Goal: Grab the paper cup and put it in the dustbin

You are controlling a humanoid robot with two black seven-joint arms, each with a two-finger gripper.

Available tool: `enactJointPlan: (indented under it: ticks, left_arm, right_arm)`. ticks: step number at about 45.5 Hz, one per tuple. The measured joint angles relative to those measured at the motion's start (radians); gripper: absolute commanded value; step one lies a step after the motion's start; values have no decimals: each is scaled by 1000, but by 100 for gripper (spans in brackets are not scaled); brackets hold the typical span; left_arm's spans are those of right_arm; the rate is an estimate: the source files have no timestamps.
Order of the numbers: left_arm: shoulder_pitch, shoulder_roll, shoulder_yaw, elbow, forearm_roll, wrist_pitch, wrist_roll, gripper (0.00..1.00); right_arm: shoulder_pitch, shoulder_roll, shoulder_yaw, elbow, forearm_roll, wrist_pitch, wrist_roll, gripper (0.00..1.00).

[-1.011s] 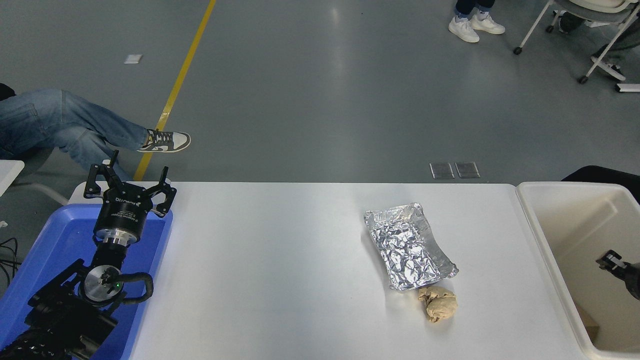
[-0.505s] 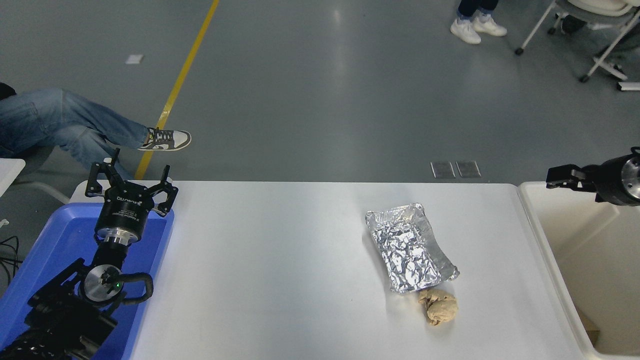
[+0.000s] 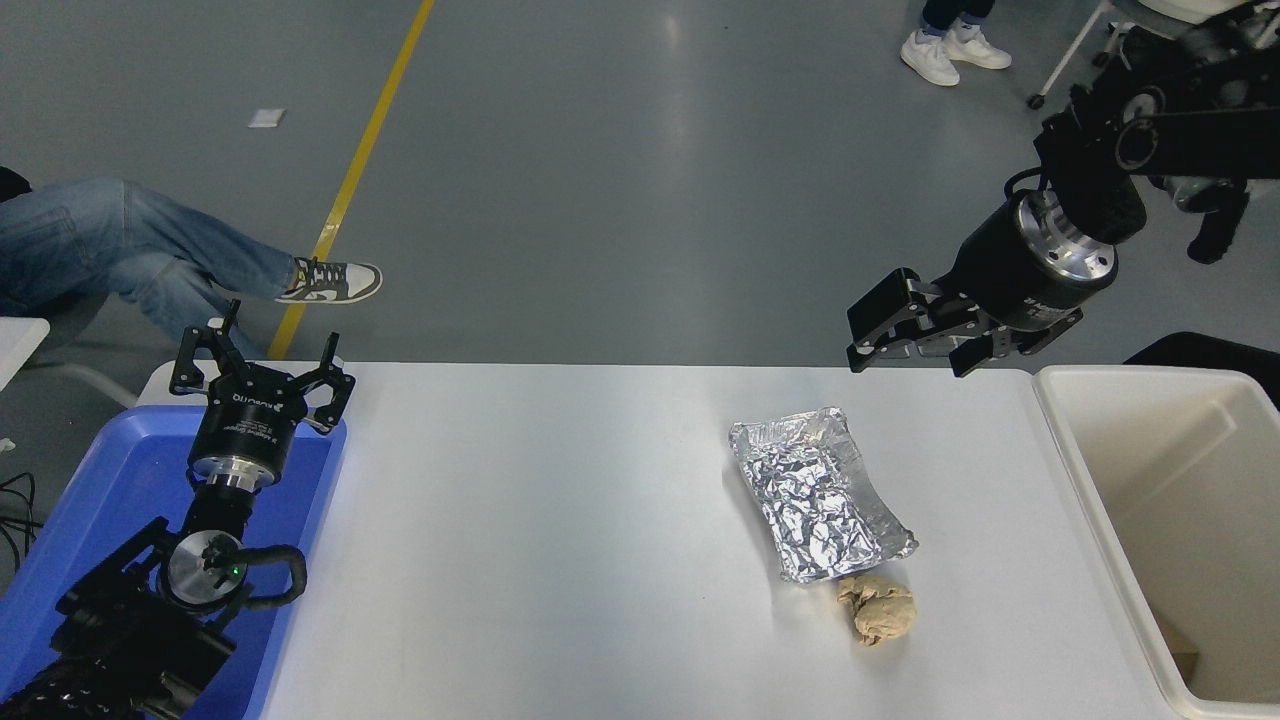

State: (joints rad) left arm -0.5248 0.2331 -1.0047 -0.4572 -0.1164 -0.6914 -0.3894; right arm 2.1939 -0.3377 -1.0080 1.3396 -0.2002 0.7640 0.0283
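Observation:
The paper cup shows nowhere in the head view. The dustbin (image 3: pixel 1140 372), a large cream-white bin, stands off the table's right end. Only a small brown piece shows low in its near corner. My right gripper (image 3: pixel 910 360) hangs in the air over the table's far edge, left of the dustbin and beyond the foil tray. Its fingers are spread and hold nothing. My left gripper (image 3: pixel 260 372) is parked at the lower left, over the blue tray's far end, open and empty.
A silver foil tray (image 3: pixel 815 490) lies right of the table's middle, with a crumpled tan paper ball (image 3: pixel 878 610) at its near corner. A blue plastic tray (image 3: pixel 120 480) is at the left end. A seated person's legs (image 3: pixel 120 240) are at far left.
My right gripper has risen out of the dustbin and swung up and left. It now hangs over the table's far edge, well above the surface. The left arm has not moved.

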Motion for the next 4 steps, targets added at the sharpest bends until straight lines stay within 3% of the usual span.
enactJointPlan:
  ticks: [4]
  left_arm:
    - [0,0,0,0,0,1,0,100]
  right_arm:
    - [16,16,-7,4,10,8,-1,100]
